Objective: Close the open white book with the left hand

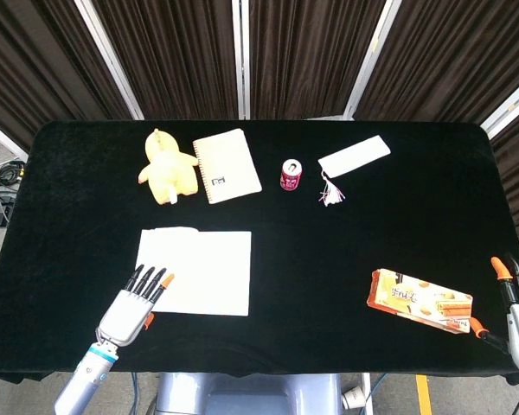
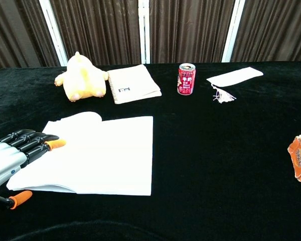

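The open white book (image 1: pixel 195 271) lies flat on the black table, near its front left; in the chest view the book (image 2: pixel 98 153) shows a slightly lifted page at its near left corner. My left hand (image 1: pixel 136 303) lies flat with fingers stretched out, its fingertips (image 2: pixel 46 142) over the book's near left edge, holding nothing. My right hand (image 1: pixel 517 307) hangs off the table's front right corner, fingers apart and empty; the chest view does not show it.
A yellow plush duck (image 1: pixel 165 166), a spiral notebook (image 1: pixel 226 165), a red can (image 1: pixel 291 174) and a white pouch with a tassel (image 1: pixel 353 156) stand along the back. An orange snack box (image 1: pixel 419 299) lies front right.
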`<action>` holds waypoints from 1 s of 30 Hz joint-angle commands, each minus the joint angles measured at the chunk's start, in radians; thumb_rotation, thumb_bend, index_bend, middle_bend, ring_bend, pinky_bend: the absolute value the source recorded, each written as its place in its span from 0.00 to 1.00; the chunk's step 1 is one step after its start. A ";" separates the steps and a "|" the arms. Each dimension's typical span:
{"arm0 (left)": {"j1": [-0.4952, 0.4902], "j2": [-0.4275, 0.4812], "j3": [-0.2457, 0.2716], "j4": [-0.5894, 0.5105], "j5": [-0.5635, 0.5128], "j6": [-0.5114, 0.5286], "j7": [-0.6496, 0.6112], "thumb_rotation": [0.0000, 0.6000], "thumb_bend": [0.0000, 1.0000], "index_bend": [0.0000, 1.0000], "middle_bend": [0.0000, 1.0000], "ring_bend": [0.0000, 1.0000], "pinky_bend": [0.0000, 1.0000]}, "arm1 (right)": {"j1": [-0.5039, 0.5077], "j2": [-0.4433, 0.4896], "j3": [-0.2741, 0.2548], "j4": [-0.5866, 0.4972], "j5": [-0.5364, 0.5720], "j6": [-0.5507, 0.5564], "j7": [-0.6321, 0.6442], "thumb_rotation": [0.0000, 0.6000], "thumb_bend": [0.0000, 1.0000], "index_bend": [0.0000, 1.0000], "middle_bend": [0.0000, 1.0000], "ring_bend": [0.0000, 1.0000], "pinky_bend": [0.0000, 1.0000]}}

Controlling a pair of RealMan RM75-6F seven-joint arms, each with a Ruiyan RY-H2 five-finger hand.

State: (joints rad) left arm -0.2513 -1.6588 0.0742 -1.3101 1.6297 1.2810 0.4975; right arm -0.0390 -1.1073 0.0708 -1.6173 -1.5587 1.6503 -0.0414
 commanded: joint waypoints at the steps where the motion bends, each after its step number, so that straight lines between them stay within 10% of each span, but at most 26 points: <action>1: 0.000 -0.009 -0.009 0.021 -0.007 0.002 0.000 1.00 0.36 0.00 0.00 0.00 0.00 | -0.001 0.000 0.001 -0.002 -0.003 0.004 0.000 1.00 0.04 0.00 0.00 0.00 0.00; 21: -0.008 -0.067 -0.032 0.107 -0.039 -0.001 -0.039 1.00 0.37 0.00 0.00 0.00 0.00 | -0.005 -0.002 0.006 0.003 -0.011 0.021 0.033 1.00 0.04 0.00 0.00 0.00 0.00; 30: -0.022 -0.095 -0.036 0.165 0.013 0.056 -0.034 1.00 0.52 0.00 0.00 0.00 0.00 | -0.005 -0.002 0.008 0.006 -0.010 0.025 0.046 1.00 0.04 0.00 0.00 0.00 0.00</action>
State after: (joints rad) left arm -0.2702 -1.7498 0.0398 -1.1506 1.6361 1.3294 0.4599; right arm -0.0441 -1.1097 0.0789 -1.6111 -1.5691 1.6744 0.0039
